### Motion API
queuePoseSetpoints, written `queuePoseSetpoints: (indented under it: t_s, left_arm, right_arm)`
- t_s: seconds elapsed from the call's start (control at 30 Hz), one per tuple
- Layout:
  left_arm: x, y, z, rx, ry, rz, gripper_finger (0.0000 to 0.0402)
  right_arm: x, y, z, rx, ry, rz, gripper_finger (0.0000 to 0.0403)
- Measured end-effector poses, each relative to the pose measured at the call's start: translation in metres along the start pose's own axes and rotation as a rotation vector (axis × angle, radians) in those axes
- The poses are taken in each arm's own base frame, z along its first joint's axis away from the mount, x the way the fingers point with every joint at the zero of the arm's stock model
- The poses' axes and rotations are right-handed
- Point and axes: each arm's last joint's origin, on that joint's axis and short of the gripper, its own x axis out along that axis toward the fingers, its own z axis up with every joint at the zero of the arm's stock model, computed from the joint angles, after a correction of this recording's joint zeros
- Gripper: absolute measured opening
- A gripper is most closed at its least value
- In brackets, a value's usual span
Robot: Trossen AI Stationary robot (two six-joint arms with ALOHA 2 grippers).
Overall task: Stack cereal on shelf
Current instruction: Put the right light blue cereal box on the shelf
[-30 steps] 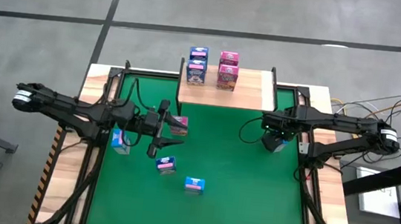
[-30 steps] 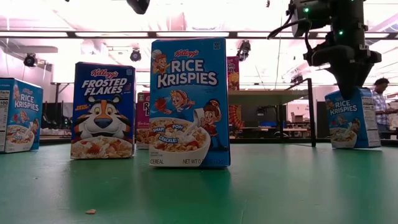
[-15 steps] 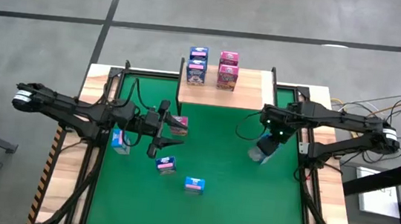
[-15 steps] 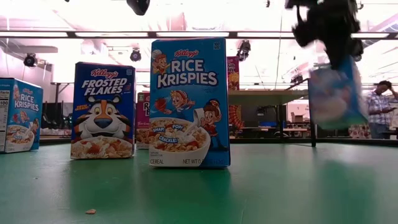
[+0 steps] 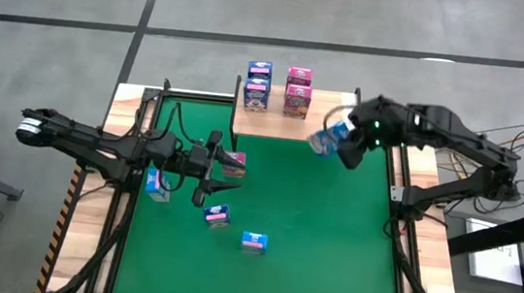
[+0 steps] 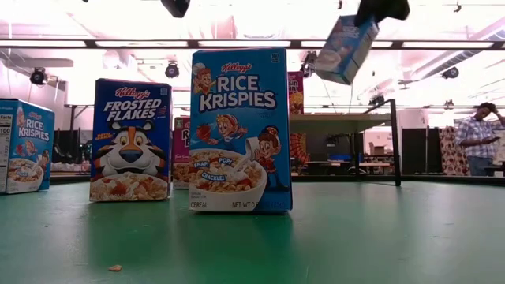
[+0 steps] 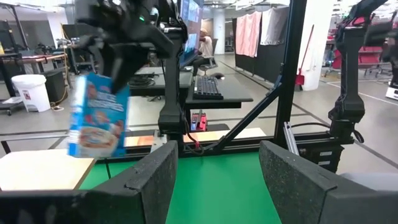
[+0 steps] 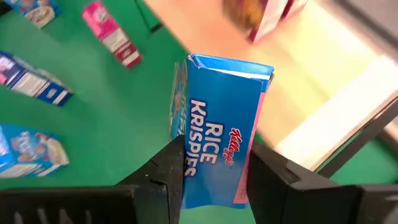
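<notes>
Your light-blue Rice Krispies box (image 5: 326, 140) hangs tilted in the air just off the shelf (image 5: 335, 123) edge, pinched between the right gripper (image 8: 214, 180) fingers so it can clear the board before being set down (four boxes (image 5: 257, 95) already stand there in two stacks). The left gripper (image 5: 209, 168), fingers apart and empty, waits over the green table (image 5: 301, 238) near the pink box (image 5: 234, 165).

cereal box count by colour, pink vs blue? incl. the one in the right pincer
Pink boxes: 3
Blue boxes: 6, counting the blue box held in the right pincer
Total: 9
</notes>
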Motion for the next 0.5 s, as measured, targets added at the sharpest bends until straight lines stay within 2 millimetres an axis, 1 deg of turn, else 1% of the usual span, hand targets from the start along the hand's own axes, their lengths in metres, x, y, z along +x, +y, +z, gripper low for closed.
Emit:
queuePoseSetpoints:
  t_s: [0.1, 0.2, 0.33, 0.43, 0.5]
  left_arm:
    - [0.0, 0.0, 0.0, 0.001, -0.001, 0.0, 0.021]
    - [0.0, 0.0, 0.0, 0.001, -0.001, 0.0, 0.021]
    - [0.0, 0.0, 0.0, 0.001, -0.001, 0.0, 0.021]
    - [0.0, 0.0, 0.0, 0.001, 0.0, 0.0, 0.021]
    - [0.0, 0.0, 0.0, 0.001, 0.001, 0.0, 0.021]
  right_arm:
    - [-0.001, -0.006, 0.018, -0.049, -0.003, -0.038, 0.0124]
    - [0.005, -0.017, 0.036, -0.107, 0.039, -0.091, 0.0123]
    - [0.018, -0.036, 0.057, -0.188, 0.179, -0.166, 0.0123]
    - [0.03, -0.047, 0.07, -0.314, 0.272, -0.18, 0.0123]
    - [0.039, -0.052, 0.078, -0.411, 0.282, -0.174, 0.0123]
